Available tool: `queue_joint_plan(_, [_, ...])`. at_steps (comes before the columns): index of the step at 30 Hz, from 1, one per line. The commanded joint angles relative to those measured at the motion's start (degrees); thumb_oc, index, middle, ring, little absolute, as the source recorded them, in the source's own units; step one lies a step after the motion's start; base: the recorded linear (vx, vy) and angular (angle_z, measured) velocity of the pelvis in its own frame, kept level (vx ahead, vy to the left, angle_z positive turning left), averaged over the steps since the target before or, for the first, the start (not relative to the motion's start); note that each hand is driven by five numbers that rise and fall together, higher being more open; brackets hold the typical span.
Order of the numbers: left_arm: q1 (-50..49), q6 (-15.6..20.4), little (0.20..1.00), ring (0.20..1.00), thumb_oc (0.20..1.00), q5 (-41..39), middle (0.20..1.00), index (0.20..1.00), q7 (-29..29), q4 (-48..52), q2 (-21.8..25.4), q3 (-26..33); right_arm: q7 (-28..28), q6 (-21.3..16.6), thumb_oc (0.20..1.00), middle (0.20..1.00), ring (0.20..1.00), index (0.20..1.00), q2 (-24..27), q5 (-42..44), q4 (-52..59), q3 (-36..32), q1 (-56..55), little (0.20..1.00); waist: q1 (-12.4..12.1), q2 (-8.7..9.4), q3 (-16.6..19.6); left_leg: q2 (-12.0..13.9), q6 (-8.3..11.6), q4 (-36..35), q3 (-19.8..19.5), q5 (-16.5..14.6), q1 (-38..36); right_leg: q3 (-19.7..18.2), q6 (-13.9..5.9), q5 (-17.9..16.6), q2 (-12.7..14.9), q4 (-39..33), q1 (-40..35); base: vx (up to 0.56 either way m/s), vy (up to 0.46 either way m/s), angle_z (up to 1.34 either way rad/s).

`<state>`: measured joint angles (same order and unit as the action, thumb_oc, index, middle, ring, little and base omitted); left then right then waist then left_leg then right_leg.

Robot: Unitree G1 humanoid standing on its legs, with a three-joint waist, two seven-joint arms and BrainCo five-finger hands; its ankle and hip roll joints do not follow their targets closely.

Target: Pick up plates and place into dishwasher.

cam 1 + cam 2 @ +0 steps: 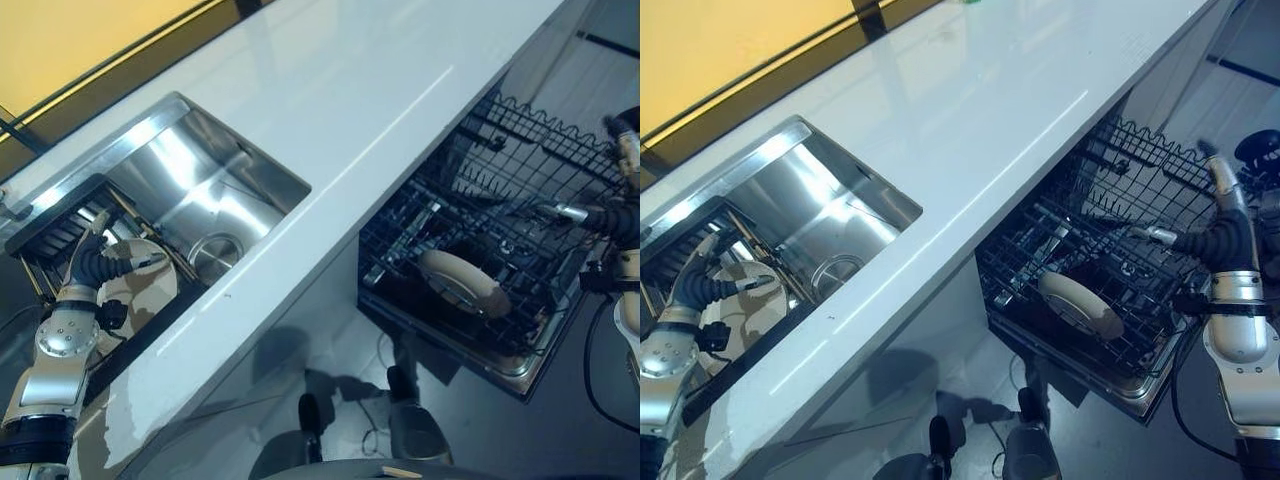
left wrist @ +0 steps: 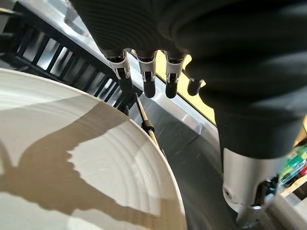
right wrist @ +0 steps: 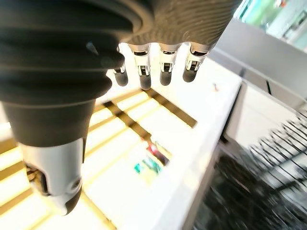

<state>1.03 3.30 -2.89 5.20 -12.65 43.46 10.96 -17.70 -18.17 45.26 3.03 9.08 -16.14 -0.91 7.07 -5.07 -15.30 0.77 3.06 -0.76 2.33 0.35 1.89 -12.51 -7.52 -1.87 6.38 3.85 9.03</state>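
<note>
A beige plate (image 1: 143, 292) lies in the left end of the sink, in a black dish rack (image 1: 58, 222). My left hand (image 1: 96, 263) hovers just over this plate (image 2: 72, 167) with straight fingers (image 2: 146, 82) and holds nothing. A second beige plate (image 1: 461, 284) stands tilted in the pulled-out dishwasher rack (image 1: 520, 170). At the right, above the rack's outer edge, my right hand (image 1: 1217, 240) is open and empty, its fingers (image 3: 163, 67) straight.
A steel sink (image 1: 225, 195) with a round drain is set in the long white counter (image 1: 390, 95). The open dishwasher door (image 1: 505, 365) juts out below the counter's front edge. A yellow wall runs behind the counter.
</note>
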Motion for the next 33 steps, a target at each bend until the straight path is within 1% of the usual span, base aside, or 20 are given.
queue_joint_plan(1, [2.9,-1.5,1.0,1.0,1.0,4.0,1.0,1.0,-0.5,-4.6,5.1,-2.5,-4.9,-6.1,1.0,1.0,1.0,1.0,1.3,3.2,5.0,-3.3,5.2,1.0,-0.2,0.41,1.0,-4.1,-3.1,6.8,-2.7,-2.1,5.9,1.9,-0.55,0.5,0.1,5.4,3.9,0.08,0.166,-0.06])
queue_joint_plan(2, [3.4,-3.3,1.0,1.0,1.0,3.2,1.0,1.0,-2.0,-5.8,5.2,-3.5,-5.0,-6.2,1.0,1.0,1.0,1.0,1.7,3.3,5.1,-3.3,5.6,1.0,-0.2,0.24,1.0,-4.2,-3.12,7.1,-2.6,-2.1,6.0,1.9,-0.58,0.5,0.2,5.5,4.0,0.08,0.149,-0.05])
queue_joint_plan(4, [3.6,-6.9,1.0,1.0,1.0,2.5,1.0,1.0,-1.8,-6.7,5.1,-4.9,-5.0,-5.6,1.0,1.0,1.0,1.0,2.7,3.2,5.4,-3.1,6.0,1.0,-0.2,-0.06,0.9,-4.5,-3.09,7.6,-2.6,-2.2,6.3,1.9,-0.63,0.4,0.4,5.7,4.3,0.07,0.123,-0.04])
queue_joint_plan(6, [4.6,-7.1,1.0,1.0,1.0,0.6,1.0,1.0,0.0,-10.6,5.1,-5.8,-4.7,-4.1,1.0,1.0,1.0,1.0,4.0,3.4,5.5,-2.2,7.3,1.0,-0.1,-0.27,0.7,-4.7,-3.07,8.1,-2.4,-2.3,6.6,1.8,-0.63,0.4,0.6,5.9,4.6,0.07,0.133,-0.02])
queue_joint_plan(9, [7.0,-8.8,1.0,1.0,1.0,2.9,1.0,1.0,3.1,-14.9,5.9,-6.1,-4.7,-3.7,1.0,1.0,1.0,1.0,5.0,3.4,4.8,-1.3,8.4,1.0,0.0,-0.22,0.2,-4.9,-3.02,8.9,-2.1,-2.5,7.4,1.8,-0.53,0.3,0.9,5.9,5.0,0.03,0.093,0.0])
queue_joint_plan(11, [8.0,-10.5,1.0,1.0,1.0,4.9,1.0,1.0,5.0,-16.0,6.6,-6.1,-4.9,-3.8,1.0,1.0,1.0,1.0,5.2,3.4,4.7,-1.0,8.8,1.0,0.0,-0.03,-0.2,-5.0,-3.04,9.4,-2.1,-2.5,8.0,1.8,-0.43,0.2,1.0,5.9,5.4,-0.01,0.042,0.01])
queue_joint_plan(13, [8.7,-11.5,1.0,1.0,1.0,5.6,1.0,1.0,6.5,-17.6,7.3,-6.1,-5.1,-3.6,1.0,1.0,1.0,1.0,5.2,3.2,4.6,-0.5,9.7,1.0,-0.1,0.21,-0.7,-5.0,-3.0,10.0,-2.1,-2.6,8.8,1.9,-0.3,0.1,1.0,6.2,6.0,-0.01,0.013,0.02])
queue_joint_plan(15, [9.5,-12.9,1.0,1.0,1.0,8.1,1.0,1.0,7.2,-18.5,7.7,-5.9,-5.3,-3.1,1.0,1.0,1.0,1.0,5.0,2.7,4.8,0.0,10.1,1.0,-0.2,0.4,-1.1,-5.1,-2.99,10.4,-2.0,-2.7,9.2,2.1,-0.17,0.1,1.0,6.4,6.3,0.0,0.0,0.0])
queue_joint_plan(17, [9.5,-13.3,1.0,1.0,1.0,9.2,1.0,1.0,6.7,-18.8,8.3,-5.7,-5.3,-2.9,1.0,1.0,1.0,1.0,5.0,2.7,5.0,0.1,10.3,1.0,-0.3,0.47,-1.2,-5.1,-2.97,10.6,-2.0,-2.7,9.4,2.1,-0.06,0.1,1.0,6.6,6.4,0.02,0.032,-0.02])
queue_joint_plan(20, [9.3,-14.0,1.0,1.0,1.0,13.2,1.0,1.0,7.1,-19.9,9.2,-5.7,-4.7,-2.6,1.0,1.0,1.0,1.0,5.6,3.5,5.0,-0.2,10.3,1.0,-0.3,0.51,-1.4,-5.2,-2.87,11.0,-2.0,-2.8,9.6,2.3,0.07,0.2,1.1,6.8,6.5,0.04,0.05,0.03])
queue_joint_plan(23, [10.4,-13.8,1.0,1.0,1.0,16.4,1.0,1.0,7.0,-21.9,10.3,-6.6,-4.0,-2.3,1.0,1.0,1.0,1.0,6.3,3.8,4.5,0.4,11.2,1.0,0.0,0.43,-1.5,-5.3,-2.85,11.0,-1.7,-2.9,9.6,2.2,0.13,0.2,1.0,6.9,6.8,0.04,0.061,0.0])
queue_joint_plan(27, [11.9,-11.7,1.0,1.0,1.0,19.2,1.0,1.0,2.0,-22.1,11.8,-9.2,-3.6,-2.1,1.0,1.0,1.0,1.0,6.7,3.8,4.3,0.8,11.9,1.0,0.2,0.55,-2.0,-5.3,-2.9,11.6,-1.4,-3.0,10.2,2.1,0.21,0.2,0.8,7.4,7.4,0.01,0.019,0.0])
queue_joint_plan(28, [12.3,-9.7,1.0,1.0,1.0,19.0,1.0,1.0,-2.0,-20.8,12.4,-11.2,-3.7,-1.8,1.0,1.0,1.0,1.0,6.9,3.9,4.3,1.1,12.5,1.0,0.4,0.6,-2.4,-5.3,-2.9,11.9,-1.3,-3.0,10.5,2.1,0.2,0.1,0.8,7.5,7.7,0.0,0.0,0.0])
queue_joint_plan(31, [13.1,-5.7,1.0,1.0,1.0,14.6,1.0,1.0,-7.3,-18.4,13.2,-13.6,-4.1,-1.2,1.0,1.0,1.0,1.0,7.4,4.1,4.3,1.5,13.1,1.0,0.4,0.47,-3.0,-5.4,-3.03,12.1,-1.2,-3.1,10.8,2.0,0.19,0.0,0.6,7.7,7.9,0.0,0.0,0.0])
queue_joint_plan(33, [13.8,-3.0,1.0,1.0,1.0,8.3,1.0,1.0,-12.8,-16.9,13.6,-14.5,-3.8,-1.4,1.0,1.0,1.0,1.0,7.5,4.2,4.3,1.5,13.1,1.0,0.5,0.17,-3.3,-5.5,-3.17,12.2,-1.1,-3.2,10.8,2.0,0.18,0.1,0.6,7.9,8.0,0.0,0.038,0.01])
